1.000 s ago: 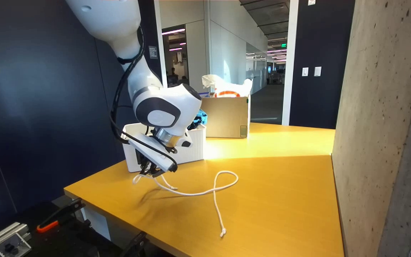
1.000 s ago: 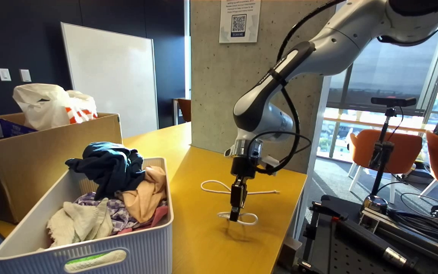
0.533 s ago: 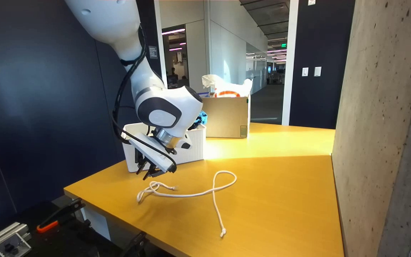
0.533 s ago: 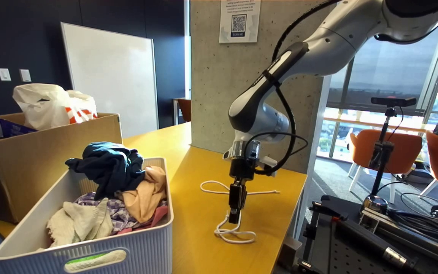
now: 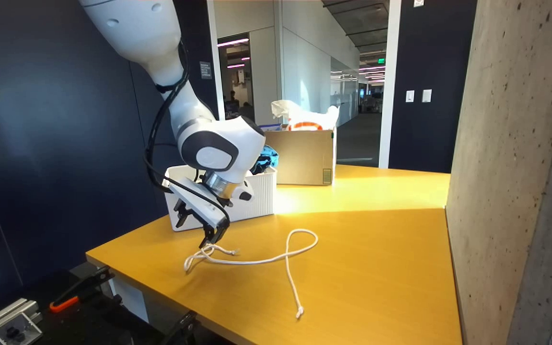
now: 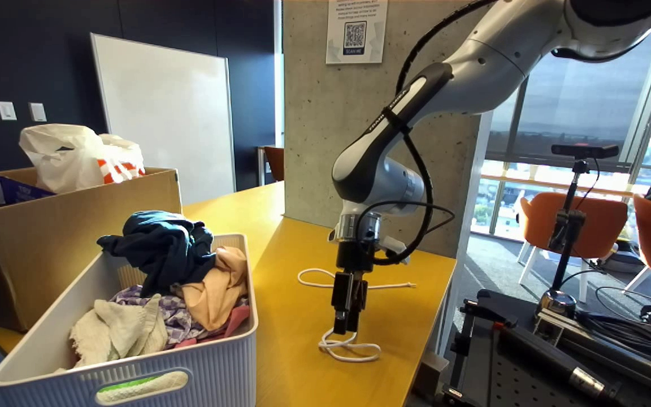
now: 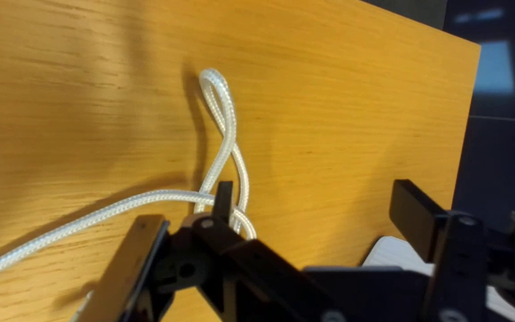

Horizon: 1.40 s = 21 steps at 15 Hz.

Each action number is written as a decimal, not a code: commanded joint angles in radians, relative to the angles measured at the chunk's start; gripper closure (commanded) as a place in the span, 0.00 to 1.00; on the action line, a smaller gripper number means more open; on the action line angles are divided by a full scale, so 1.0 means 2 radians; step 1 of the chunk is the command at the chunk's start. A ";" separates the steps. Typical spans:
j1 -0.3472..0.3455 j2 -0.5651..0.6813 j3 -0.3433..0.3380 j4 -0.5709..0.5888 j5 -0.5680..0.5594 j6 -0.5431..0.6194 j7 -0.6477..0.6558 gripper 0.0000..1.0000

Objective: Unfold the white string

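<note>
The white string (image 5: 252,262) lies on the yellow table, with a rounded loop toward the wall side and a knotted tail running forward. Near the bin its other part curls into small crossing loops, also seen in an exterior view (image 6: 354,359). My gripper (image 7: 313,192) is spread wide, with bare table visible between its fingers. In the wrist view one finger (image 7: 223,197) overlaps the crossing string (image 7: 150,197); whether they touch I cannot tell. Seen from outside, the gripper (image 5: 192,235) hangs just above these small loops, and parts of them are hidden behind the finger.
A white bin (image 5: 264,196) filled with cloths stands close behind the gripper. Beyond it is a cardboard box (image 5: 304,158) with plastic bags. A concrete wall (image 5: 506,191) borders the table, and a table edge (image 7: 472,89) runs near the gripper.
The gripper was shut on a raised bit of string a second ago. It has let go, the string has dropped into small loops on the table, and the jaws have spread wide.
</note>
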 commanded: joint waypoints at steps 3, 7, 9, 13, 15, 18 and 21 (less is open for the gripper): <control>0.033 0.000 -0.018 0.009 -0.003 -0.001 0.041 0.00; 0.051 0.013 -0.021 0.026 -0.013 -0.007 0.066 0.00; 0.055 0.016 -0.022 0.028 -0.012 -0.007 0.073 0.18; 0.058 0.020 -0.024 0.030 -0.014 -0.008 0.076 0.47; 0.058 0.020 -0.025 0.027 -0.012 -0.005 0.080 0.63; 0.056 0.018 -0.026 0.020 -0.010 -0.002 0.083 0.85; 0.054 0.020 -0.029 0.019 -0.009 -0.002 0.087 1.00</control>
